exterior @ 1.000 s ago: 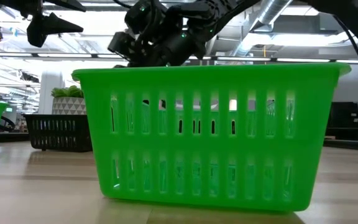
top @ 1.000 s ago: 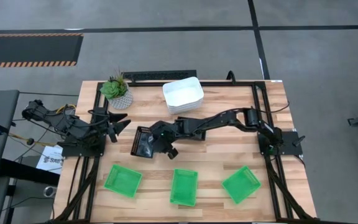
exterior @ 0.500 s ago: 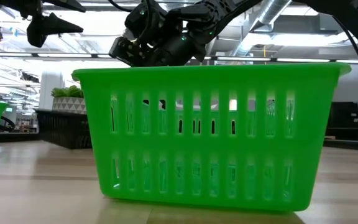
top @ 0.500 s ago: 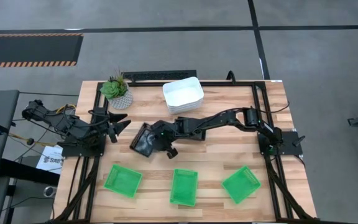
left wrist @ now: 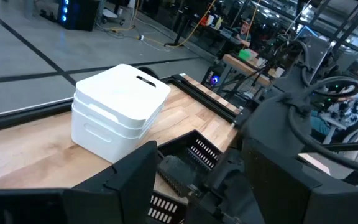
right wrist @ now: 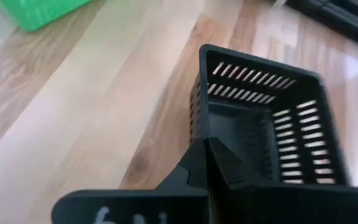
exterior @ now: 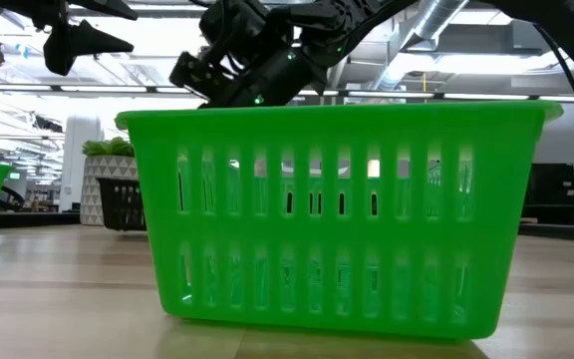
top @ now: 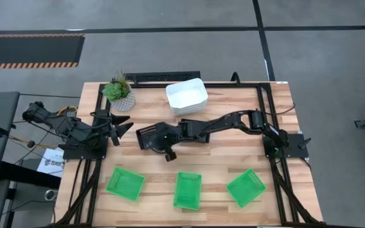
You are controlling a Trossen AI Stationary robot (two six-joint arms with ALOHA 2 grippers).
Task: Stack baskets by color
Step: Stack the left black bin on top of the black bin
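A black basket (top: 146,133) with perforated sides is at the table's middle, tipped, with my right gripper (right wrist: 207,155) shut on it. In the low view the black basket (exterior: 118,202) shows behind a green basket (exterior: 337,209). A stack of white baskets (top: 186,96) rests on the table at the far middle. Three green baskets (top: 125,183), (top: 187,190), (top: 246,187) lie apart along the near edge. My left gripper (top: 125,125) hangs open at the left, touching nothing. My right gripper pinches the black basket's side wall (right wrist: 196,124) at its rim, one finger inside and one outside. The fingers come slanting down from the table's right. The basket sits tilted in the hold; I cannot tell whether it is clear of the table.
A small potted plant (top: 119,92) stands at the far left corner. A black frame rail (top: 170,77) runs along the far edge. Bare wood lies between the black basket and the green row.
My right gripper has shut on the black basket's wall and rolled at the wrist. The basket, which lay flat with its inside facing up, has tipped and turned about, and now shows narrower in the high and low views.
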